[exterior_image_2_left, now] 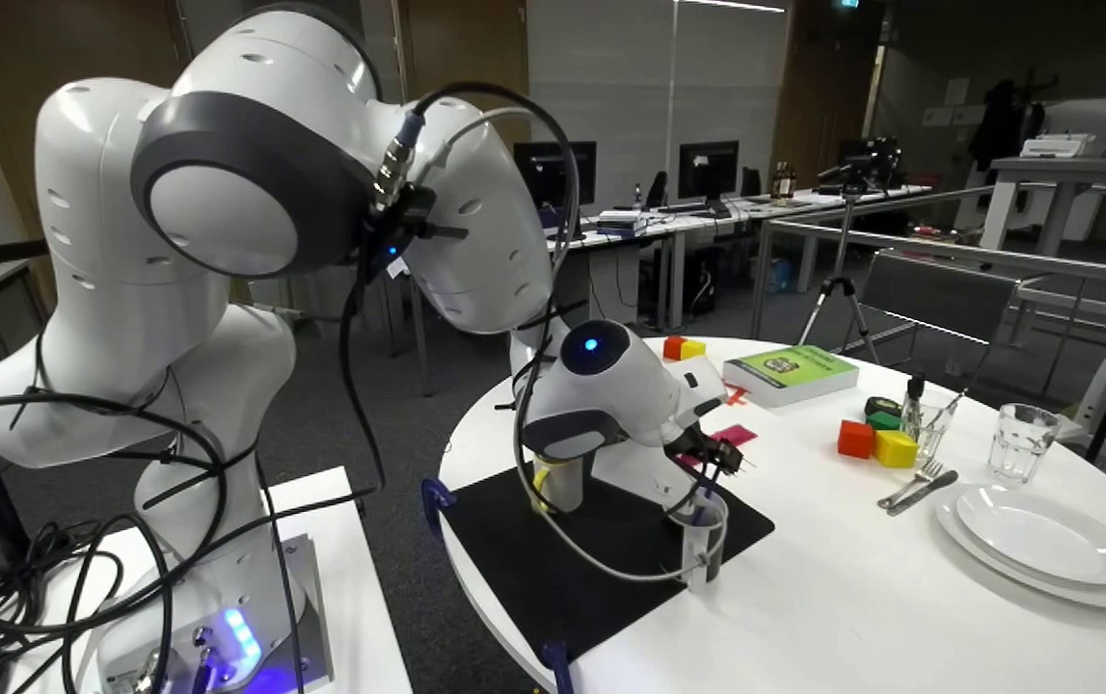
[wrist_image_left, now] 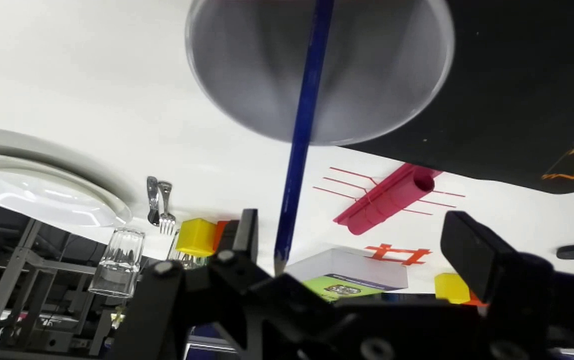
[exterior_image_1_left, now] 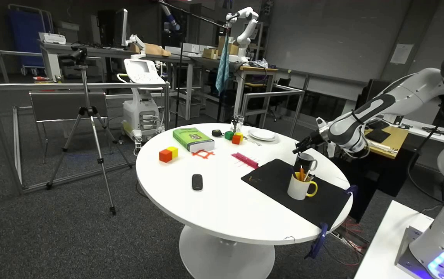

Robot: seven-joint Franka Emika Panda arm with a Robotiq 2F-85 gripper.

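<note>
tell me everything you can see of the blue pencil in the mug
The blue pencil is long, slim and straight, with what looks like a dark, painted finish and a paler end outside the mug. It stands tilted in the mug, crossing the mug's rim; its other end runs out of the wrist view. There it shows between the open jaws, closer to one side; whether they touch it cannot be told.

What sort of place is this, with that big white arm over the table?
Probably a robotics lab: besides the white robot arm, another robot arm stands in the background, and a camera-style tripod is set up.
</note>
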